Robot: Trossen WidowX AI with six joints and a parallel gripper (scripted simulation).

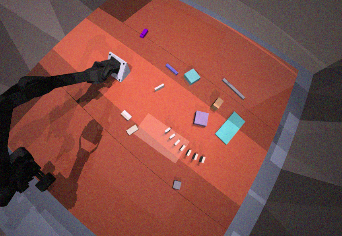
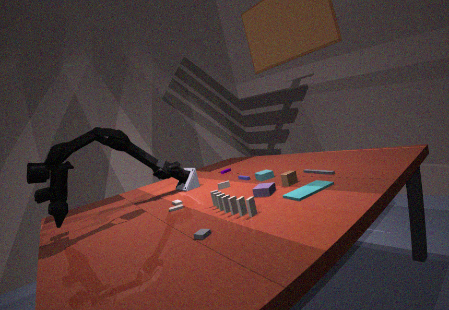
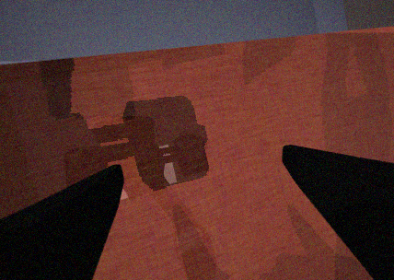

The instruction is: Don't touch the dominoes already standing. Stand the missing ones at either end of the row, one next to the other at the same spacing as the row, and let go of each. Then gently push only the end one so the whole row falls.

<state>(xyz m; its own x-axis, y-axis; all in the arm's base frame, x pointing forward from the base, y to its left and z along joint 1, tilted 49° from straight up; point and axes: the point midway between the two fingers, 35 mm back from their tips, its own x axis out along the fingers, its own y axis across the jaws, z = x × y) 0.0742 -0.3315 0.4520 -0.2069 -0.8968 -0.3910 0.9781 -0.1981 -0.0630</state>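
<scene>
A row of several white dominoes (image 1: 184, 145) (image 2: 232, 203) stands near the middle of the red table (image 1: 115, 200) (image 2: 326, 226). Two loose white dominoes lie flat to the left of the row, one (image 1: 126, 115) (image 2: 177, 202) behind the other (image 1: 132, 129) (image 2: 176, 208). A third white domino (image 1: 159, 87) (image 2: 223, 184) lies further back. My gripper (image 1: 45, 181) (image 2: 58, 221) (image 3: 204, 162) is open and empty. It points down over the table's near left corner, far from the dominoes. The wrist view shows only bare table and the gripper's shadow between the fingers.
The arm's white wedge base (image 1: 123, 70) (image 2: 190, 179) sits at the back left. Behind the row lie a lilac block (image 1: 201, 118), a tan block (image 1: 218, 103), a teal cube (image 1: 192, 76), a teal slab (image 1: 230, 127), a grey bar (image 1: 233, 88), a blue bar (image 1: 171, 68) and a purple block (image 1: 143, 32). A small grey block (image 1: 176, 184) lies in front.
</scene>
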